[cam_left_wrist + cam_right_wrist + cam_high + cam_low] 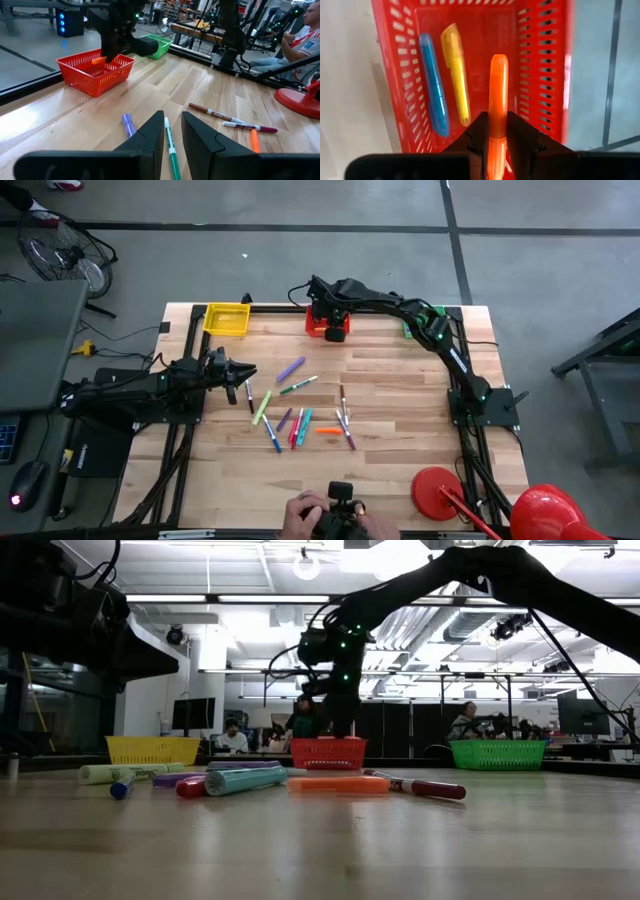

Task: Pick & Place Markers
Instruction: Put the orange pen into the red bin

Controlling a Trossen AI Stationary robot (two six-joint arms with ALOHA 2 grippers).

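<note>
My right gripper [498, 122] hangs over the red mesh basket [327, 327] at the table's far edge, shut on an orange marker [498, 85]. A blue marker [432, 85] and a yellow marker [457, 75] lie on the basket's floor. Several loose markers [300, 415] lie flat on the wood in the middle of the table. My left gripper [172, 125] waits at the table's left side, open with nothing between its fingers, pointing level toward the loose markers. My right gripper pinches the orange marker between its two fingers, on the marker's two sides [495, 131]. The fingers come steeply from above and lie across the marker. The marker's rounded free end [498, 62] sticks out sideways from the fingers, about level over the basket, and is lifted.
A yellow basket [227, 319] stands at the far left corner and a green basket [420, 320] at the far right. A red round-based object [437, 490] stands at the near right. A person's hands [330, 515] hold a dark device at the near edge.
</note>
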